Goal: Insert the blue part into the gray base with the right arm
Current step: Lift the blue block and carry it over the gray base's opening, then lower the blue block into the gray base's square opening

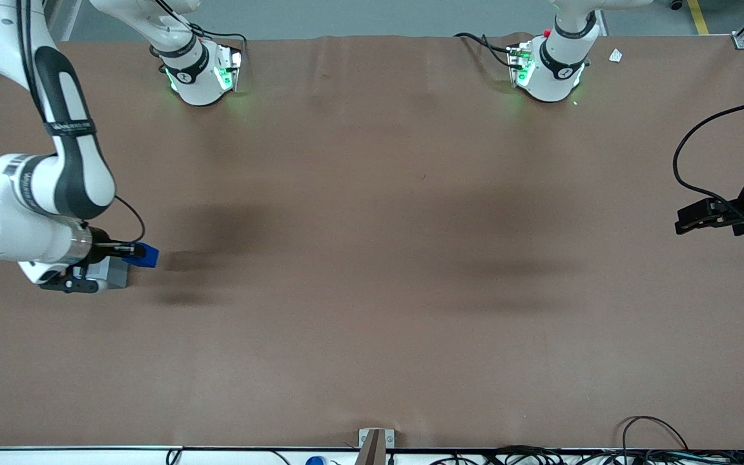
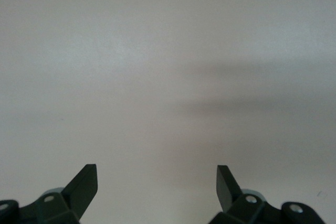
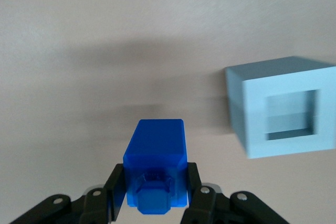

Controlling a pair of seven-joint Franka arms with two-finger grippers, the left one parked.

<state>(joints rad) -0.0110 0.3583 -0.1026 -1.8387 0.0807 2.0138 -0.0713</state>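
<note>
I have the blue part (image 3: 155,156) clamped in my gripper (image 3: 155,195) jaws, carried near the base (image 3: 283,106) but not yet over its hole, so insertion remains.

A wide flat surface (image 1: 372,271) covered in a matt brown sheet is seen from the front view, with faint creases near the robot bases and soft dark shadows across its middle. The light gray plastic cube with a square hole in its top face (image 3: 281,106) is set directly on this surface at the working arm's end of the table, partly covered in the front view (image 1: 117,274) by the right arm. A small white scrap (image 1: 615,55) is laid near the parked arm's base. The black two-finger hand (image 3: 155,195) is held above the surface beside the cube, closed on the bright blue plastic block (image 3: 156,169)
</note>
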